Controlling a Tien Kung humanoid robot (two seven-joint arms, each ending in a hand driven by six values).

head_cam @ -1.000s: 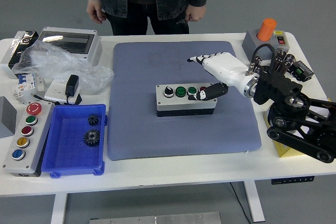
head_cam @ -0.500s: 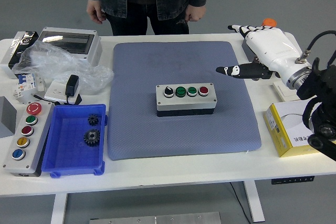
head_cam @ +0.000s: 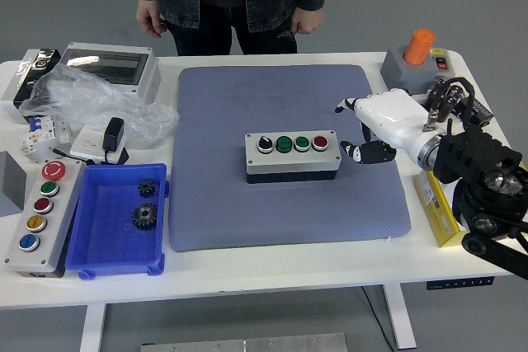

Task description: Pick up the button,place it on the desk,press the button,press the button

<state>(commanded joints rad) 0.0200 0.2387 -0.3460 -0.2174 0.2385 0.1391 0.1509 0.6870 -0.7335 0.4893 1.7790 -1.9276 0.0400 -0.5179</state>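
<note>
A grey button box point(head_cam: 292, 157) with a black selector knob, two green buttons and a red button point(head_cam: 319, 143) lies in the middle of the blue-grey mat point(head_cam: 247, 212). My right hand point(head_cam: 351, 130), white with black fingertips, hovers just right of the box's right end. Its fingers are relaxed and hold nothing. The thumb point(head_cam: 360, 152) sits low beside the box's end, with a small gap between them. The left arm is out of view.
A person stands at the far side, hands point(head_cam: 150, 20) hanging down. On the left are a blue tray point(head_cam: 91, 237) with two gears, a grey panel point(head_cam: 37, 212) of several coloured buttons and a plastic bag point(head_cam: 99, 100). An orange-knobbed box point(head_cam: 417, 55) and a yellow box point(head_cam: 433, 204) stand at right.
One second ago the right hand lay over the box's red-button end. It then rose away to the upper right, and has now come back down beside the box's right end.
</note>
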